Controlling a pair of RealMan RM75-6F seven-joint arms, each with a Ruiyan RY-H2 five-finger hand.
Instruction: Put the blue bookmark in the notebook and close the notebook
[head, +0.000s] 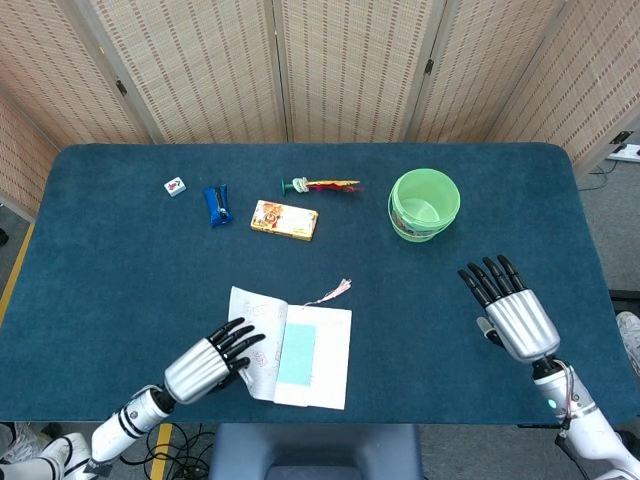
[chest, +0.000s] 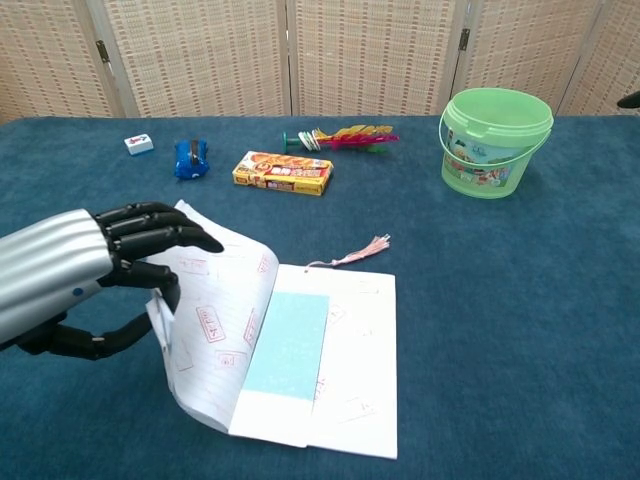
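The left robot hand (chest: 95, 275) pinches the notebook's (chest: 300, 350) lifted left page, near the desk's (head: 120, 270) 6 o'clock edge. The bookmark (chest: 288, 343) lies flat on the right page. The page should swing toward 3 o'clock without dragging. The right robot hand (head: 510, 310) hovers, fingers apart.

1. The notebook (chest: 340, 370) lies open near the front edge of the surface (chest: 520, 300), its stamped left page curled upward.
2. The blue bookmark (chest: 288, 343) lies flat on the right page beside the spine, its pink tassel (chest: 352, 256) trailing beyond the top edge.
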